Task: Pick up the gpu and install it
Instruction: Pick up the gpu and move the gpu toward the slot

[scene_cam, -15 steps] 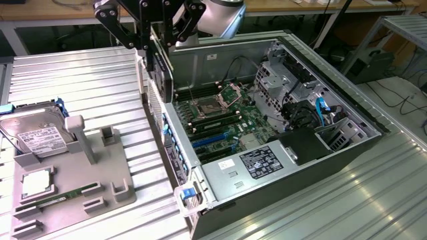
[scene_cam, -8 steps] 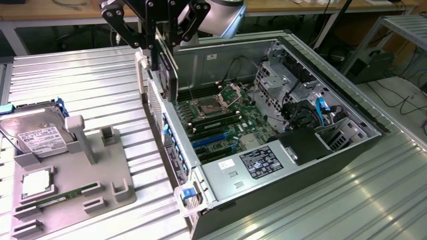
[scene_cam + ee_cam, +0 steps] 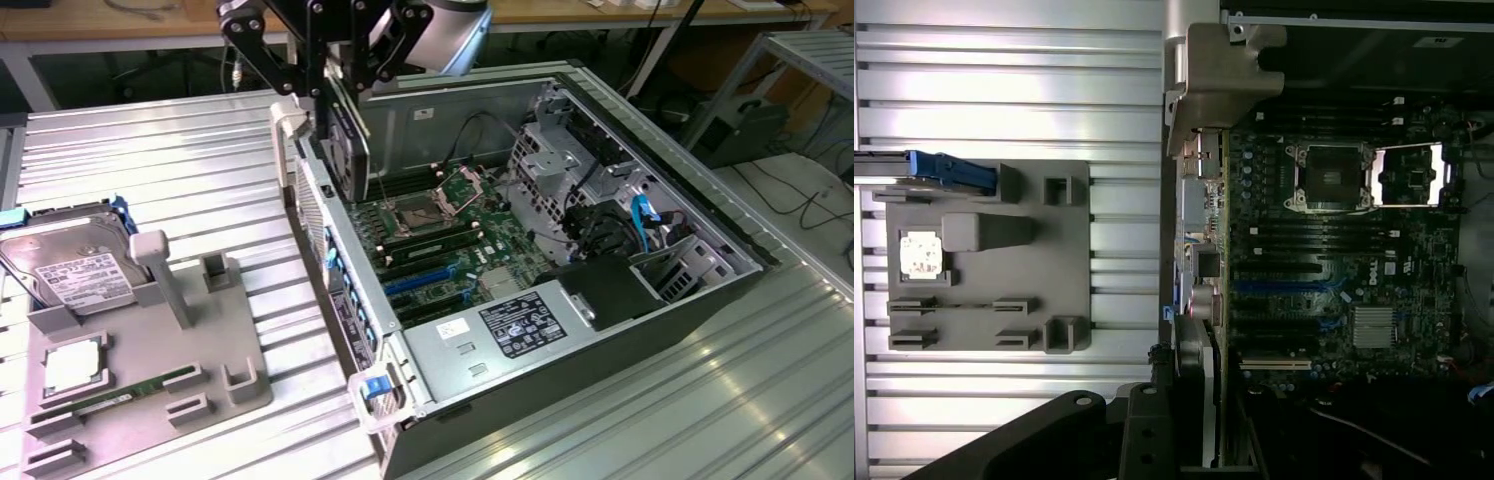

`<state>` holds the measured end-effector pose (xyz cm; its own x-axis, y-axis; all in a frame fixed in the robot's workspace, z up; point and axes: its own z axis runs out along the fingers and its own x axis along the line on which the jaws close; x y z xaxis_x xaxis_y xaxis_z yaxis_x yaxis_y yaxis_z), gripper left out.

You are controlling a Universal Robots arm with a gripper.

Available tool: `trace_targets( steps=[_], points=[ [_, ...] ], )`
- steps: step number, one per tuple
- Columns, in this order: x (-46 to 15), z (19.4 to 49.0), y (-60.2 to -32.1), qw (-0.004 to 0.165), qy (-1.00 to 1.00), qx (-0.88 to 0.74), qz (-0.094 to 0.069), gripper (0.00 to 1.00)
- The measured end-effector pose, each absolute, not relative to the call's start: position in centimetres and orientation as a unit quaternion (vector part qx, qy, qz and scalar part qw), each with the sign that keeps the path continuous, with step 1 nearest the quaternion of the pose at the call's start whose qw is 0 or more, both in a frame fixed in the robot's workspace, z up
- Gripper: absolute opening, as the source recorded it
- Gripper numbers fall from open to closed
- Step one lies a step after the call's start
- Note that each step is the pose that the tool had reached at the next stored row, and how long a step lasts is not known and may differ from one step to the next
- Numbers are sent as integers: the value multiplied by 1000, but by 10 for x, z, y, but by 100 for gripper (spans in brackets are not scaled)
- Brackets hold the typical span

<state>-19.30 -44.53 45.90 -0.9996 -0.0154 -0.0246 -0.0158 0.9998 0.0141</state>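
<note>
The gpu [image 3: 350,150] hangs upright and edge-on from my gripper [image 3: 334,95], which is shut on its top edge. It hovers over the rear wall of the open computer case [image 3: 694,290], near the case's far corner and above the motherboard [image 3: 447,245]. In the wrist view the gpu [image 3: 1199,375] appears as a thin strip with a pale metal side, running along the motherboard's [image 3: 1334,250] edge, with my gripper [image 3: 1189,440] behind it. Blue expansion slots [image 3: 424,280] [image 3: 1284,287] lie lower on the board, apart from the card.
On the exterior view's left, a grey holder tray [image 3: 200,350] carries a silver hard drive [image 3: 80,270], a processor chip [image 3: 74,365] and a green memory stick [image 3: 120,395]. Pale grey clamps sit at the case's rear corners [image 3: 284,125] [image 3: 374,395]. Drive cages and cables fill the case's right end.
</note>
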Motion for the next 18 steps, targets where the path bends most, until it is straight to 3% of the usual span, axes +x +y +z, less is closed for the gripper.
trace_targets(
  steps=[18],
  points=[
    [-176, 459, -445, 12, 1000, -8, 7, 28]
  ],
)
